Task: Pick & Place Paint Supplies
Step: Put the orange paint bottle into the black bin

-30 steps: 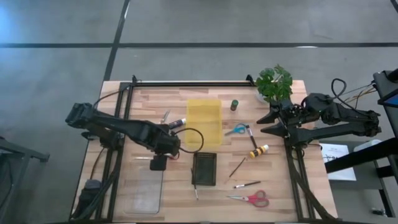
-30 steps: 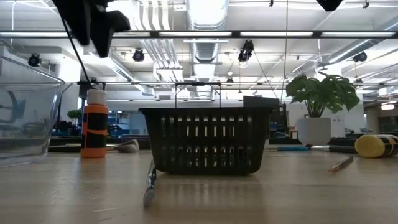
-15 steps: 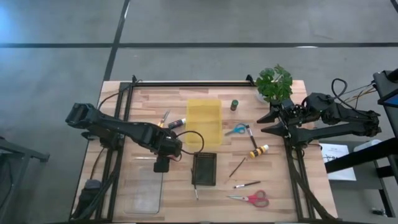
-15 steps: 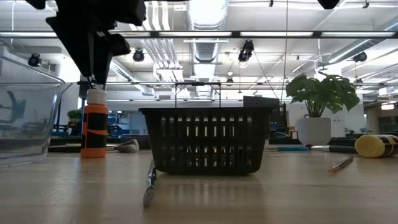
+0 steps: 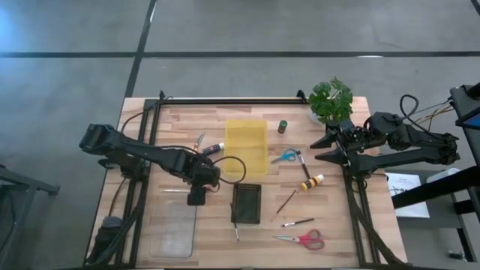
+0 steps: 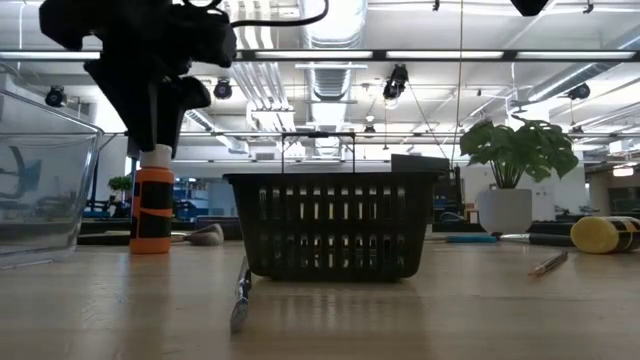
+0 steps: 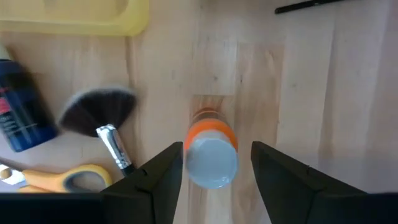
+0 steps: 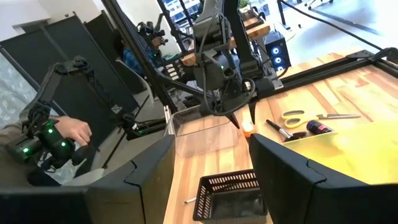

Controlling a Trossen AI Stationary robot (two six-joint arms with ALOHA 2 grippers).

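An orange paint bottle (image 6: 152, 205) with a white cap (image 7: 211, 163) stands upright on the table, left of the black basket (image 5: 246, 202). My left gripper (image 7: 214, 155) hangs over it, pointing down and open. One finger stands on each side of the cap with a gap showing, and in the high view the arm (image 5: 201, 180) hides the bottle. A fan brush (image 7: 99, 112) and a blue bottle (image 7: 18, 115) lie beside it. A yellow-topped bottle (image 5: 313, 181), a green-topped bottle (image 5: 283, 126) and thin brushes (image 5: 286, 201) lie to the right. My right gripper (image 5: 321, 149) waits open near the right edge.
A yellow tray (image 5: 246, 146) sits at the middle far side and a clear container (image 5: 172, 229) at the near left. Yellow scissors (image 5: 199, 141), blue scissors (image 5: 284, 157) and red scissors (image 5: 304, 239) lie about. A potted plant (image 5: 331, 100) stands at the far right. A person shows beyond the table (image 8: 62, 134).
My left gripper has come down over the orange bottle, so its open fingers now reach the cap's level. It barely moved sideways. The bottle has stayed where it was.
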